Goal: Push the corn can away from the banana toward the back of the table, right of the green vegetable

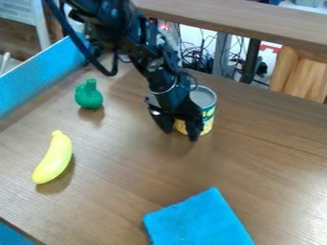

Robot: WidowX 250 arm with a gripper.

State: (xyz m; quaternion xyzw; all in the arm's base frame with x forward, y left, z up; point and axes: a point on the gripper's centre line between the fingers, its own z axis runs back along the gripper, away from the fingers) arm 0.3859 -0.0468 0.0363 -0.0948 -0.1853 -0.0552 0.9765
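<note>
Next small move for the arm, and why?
I'd raise the hand slightly before any sideways travel. Its fingers are apart and low, overlapping the front of the upright can in this view, so a sideways sweep might knock it. Whether they touch, I can't tell.

upright can [209, 113], grey top, yellow and green side, on the brown table [121, 158]

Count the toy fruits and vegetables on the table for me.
2 visible: the yellow banana at the picture's left, and the green vegetable-shaped toy beyond it, nearer the back. The arm and can could hide another.
</note>
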